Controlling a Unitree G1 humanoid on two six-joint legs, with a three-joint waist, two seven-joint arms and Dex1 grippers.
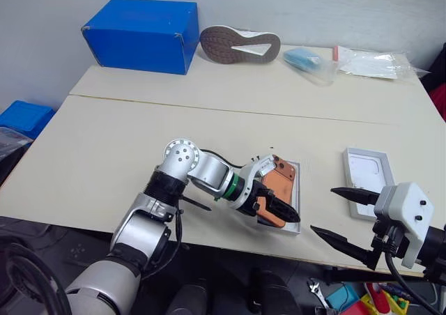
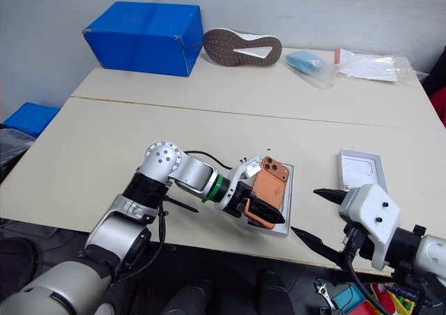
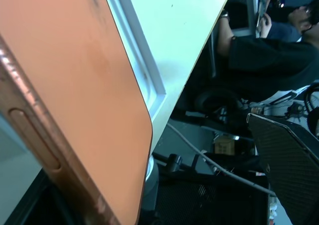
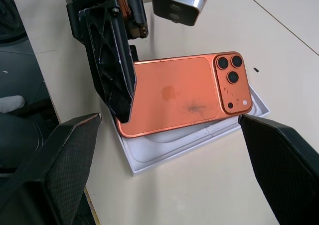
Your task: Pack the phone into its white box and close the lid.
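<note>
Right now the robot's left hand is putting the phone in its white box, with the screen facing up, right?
Not quite. The left gripper does have the phone over the white box, but its orange back with three camera lenses faces up, not the screen. The right wrist view shows it.

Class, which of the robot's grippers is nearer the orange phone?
Left. The left gripper is at the phone, fingers around its near end over the white box; the right gripper hangs apart, open.
</note>
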